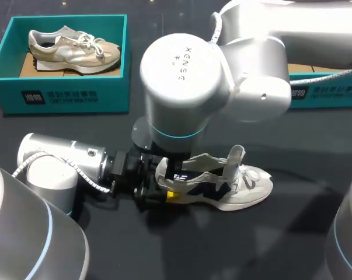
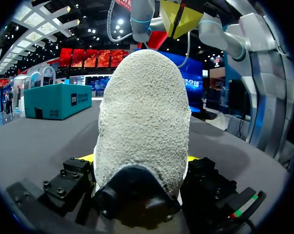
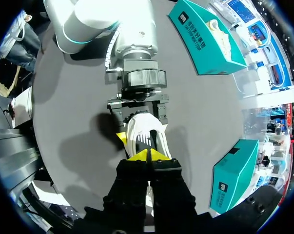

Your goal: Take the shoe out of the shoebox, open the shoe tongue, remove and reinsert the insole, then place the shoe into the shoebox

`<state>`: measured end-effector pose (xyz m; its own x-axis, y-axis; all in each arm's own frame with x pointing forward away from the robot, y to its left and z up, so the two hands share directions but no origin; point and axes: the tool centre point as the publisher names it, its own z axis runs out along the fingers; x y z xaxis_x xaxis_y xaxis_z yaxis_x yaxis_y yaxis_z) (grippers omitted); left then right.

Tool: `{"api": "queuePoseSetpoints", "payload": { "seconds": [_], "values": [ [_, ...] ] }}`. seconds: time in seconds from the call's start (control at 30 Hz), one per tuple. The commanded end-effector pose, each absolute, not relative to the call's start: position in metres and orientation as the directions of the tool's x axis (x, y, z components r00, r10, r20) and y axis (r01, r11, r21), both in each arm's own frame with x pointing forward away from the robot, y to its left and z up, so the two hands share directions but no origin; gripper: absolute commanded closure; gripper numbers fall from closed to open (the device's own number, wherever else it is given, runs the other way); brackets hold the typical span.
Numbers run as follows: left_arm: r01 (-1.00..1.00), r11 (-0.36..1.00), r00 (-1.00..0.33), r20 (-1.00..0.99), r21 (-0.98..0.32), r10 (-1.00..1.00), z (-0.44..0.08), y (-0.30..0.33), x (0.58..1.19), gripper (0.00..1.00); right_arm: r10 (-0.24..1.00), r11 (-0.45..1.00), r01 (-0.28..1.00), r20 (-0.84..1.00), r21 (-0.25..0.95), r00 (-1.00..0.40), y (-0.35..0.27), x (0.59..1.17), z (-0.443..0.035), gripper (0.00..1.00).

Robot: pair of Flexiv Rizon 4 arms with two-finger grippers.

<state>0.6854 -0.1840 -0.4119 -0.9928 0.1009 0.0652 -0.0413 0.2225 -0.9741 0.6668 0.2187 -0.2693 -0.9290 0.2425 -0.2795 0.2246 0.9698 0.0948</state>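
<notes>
The dark bench (image 1: 251, 245) carries everything, and I place each thing from the white shoe (image 1: 246, 186), which lies on its sole in the middle of it. The left arm (image 1: 65, 160) lies low behind the heel of the shoe, and the right arm (image 1: 187, 76) hangs over the shoe from above. One teal shoebox (image 1: 70, 93) stands well apart from the shoe, beyond its heel end, with a beige shoe (image 1: 70, 49) inside; a second box (image 1: 327, 93) stands beyond its toe end, half hidden by the right arm. The long axis of the shoe runs from the heel, which points at the left arm, to the toe, which points away from it. The left gripper (image 2: 139, 161) is closed on the heel, one yellow tip on each side, so the shoe is held firm. The right gripper (image 3: 149, 155) points straight down over the opening of the shoe, near the heel, with its tips pressed together; I cannot see whether anything is pinched between them. The tongue (image 1: 236, 156) stands up, toward the toe. I judge that the insole, which I cannot see, lies along the same axis, so the right gripper is the nearer one for it.
</notes>
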Motion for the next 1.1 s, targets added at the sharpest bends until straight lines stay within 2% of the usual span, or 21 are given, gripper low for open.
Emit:
{"api": "queuePoseSetpoints", "payload": {
  "seconds": [0.03,0.23,0.63,0.77,1.1],
  "values": [
    [-0.041,0.225,-0.993,0.066,-0.974,0.102,-0.414,-0.186,0.685,1.00,0.226,0.973,0.207,-0.257,0.100,-0.940,0.216,0.670,-0.278,1.00],
    [-0.041,0.225,-0.993,0.066,-0.974,0.102,-0.414,-0.186,0.685,1.00,0.237,0.970,0.216,-0.226,0.116,-0.945,0.203,0.674,-0.310,1.00],
    [-0.041,0.225,-0.993,0.066,-0.974,0.102,-0.414,-0.186,0.685,1.00,0.259,0.965,0.240,-0.236,0.106,-0.936,0.199,0.674,-0.308,1.00],
    [-0.041,0.225,-0.993,0.066,-0.974,0.102,-0.414,-0.186,0.685,1.00,0.213,0.974,0.192,-0.198,0.123,-0.957,0.200,0.682,-0.327,1.00],
    [-0.041,0.225,-0.993,0.066,-0.974,0.102,-0.414,-0.186,0.685,1.00,0.179,0.981,0.163,-0.164,0.109,-0.970,0.196,0.698,-0.357,1.00]
  ]
}}
